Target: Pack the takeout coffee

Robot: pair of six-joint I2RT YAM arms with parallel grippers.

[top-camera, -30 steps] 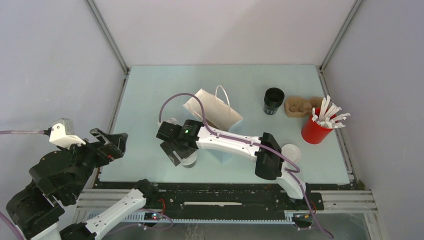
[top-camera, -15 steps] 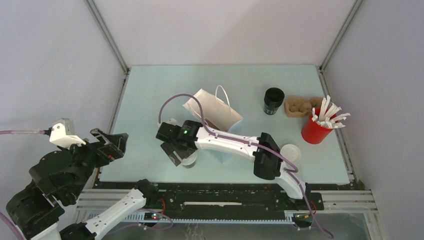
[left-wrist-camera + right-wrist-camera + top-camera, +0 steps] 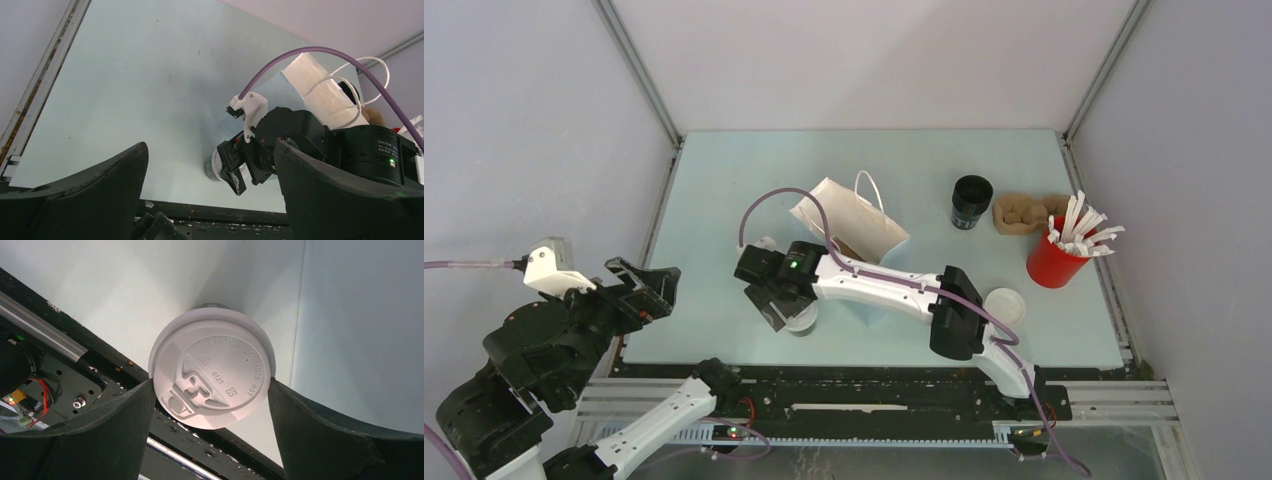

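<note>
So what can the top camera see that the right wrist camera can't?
Only the top camera shows the handles of the white paper bag, the black cup, the brown cardboard cup carrier, the red cup of white sticks and the left gripper. Only the right wrist camera shows the tiny raised words on the white plastic lid. Both show that lid, the pale blue table, and the right gripper with a finger on either side of the lid.
</note>
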